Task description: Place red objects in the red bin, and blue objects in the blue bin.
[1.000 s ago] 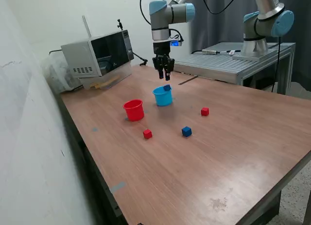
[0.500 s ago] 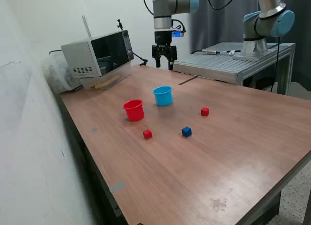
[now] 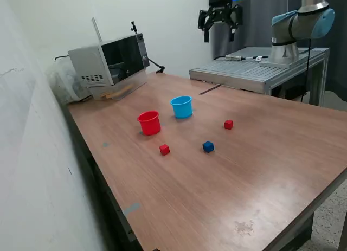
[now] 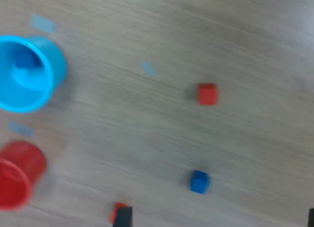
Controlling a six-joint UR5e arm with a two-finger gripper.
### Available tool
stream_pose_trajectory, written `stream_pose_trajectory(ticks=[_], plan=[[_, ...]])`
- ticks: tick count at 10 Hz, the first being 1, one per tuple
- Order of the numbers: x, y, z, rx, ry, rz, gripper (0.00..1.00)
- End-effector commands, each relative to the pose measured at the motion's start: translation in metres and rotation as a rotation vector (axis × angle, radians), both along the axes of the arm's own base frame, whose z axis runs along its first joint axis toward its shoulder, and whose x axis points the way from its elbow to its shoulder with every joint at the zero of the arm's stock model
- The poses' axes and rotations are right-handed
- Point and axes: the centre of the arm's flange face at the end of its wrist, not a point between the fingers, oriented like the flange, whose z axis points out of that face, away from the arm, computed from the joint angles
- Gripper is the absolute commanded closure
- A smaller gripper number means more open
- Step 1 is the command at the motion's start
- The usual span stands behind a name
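Note:
High above the table's far edge hangs my gripper (image 3: 219, 35), open and holding nothing. Far below it stand the light blue bin (image 3: 181, 106) and the red bin (image 3: 149, 122), side by side. A red cube (image 3: 164, 149), a dark blue cube (image 3: 208, 147) and a second red cube (image 3: 228, 124) lie loose on the wood in front of them. The blurred wrist view shows the blue bin (image 4: 27, 72) with a darker blue shape inside, the red bin (image 4: 17, 173), the blue cube (image 4: 198, 181) and both red cubes (image 4: 206, 94) (image 4: 117, 210).
A microwave (image 3: 108, 58) sits at the table's back corner on the exterior view's left, beside the wall. A metal bench (image 3: 255, 69) with a second arm (image 3: 298, 26) stands behind the table on the right.
A blue cube that was falling below the open gripper has dropped into the blue bin. The gripper then rose high and swung toward the exterior view's right.

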Motion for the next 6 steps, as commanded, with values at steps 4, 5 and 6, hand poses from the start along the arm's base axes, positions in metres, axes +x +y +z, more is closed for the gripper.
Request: stream_pose_trajectory(ticks=[4,5,6], plan=[[-0.03,-0.05,0.013,-0.087,0.041,-0.025,0.0],[-0.056,-0.052,-0.002,-0.092,0.041,-0.044,0.0],[-0.079,-0.052,-0.024,-0.099,0.049,-0.065,0.0]])
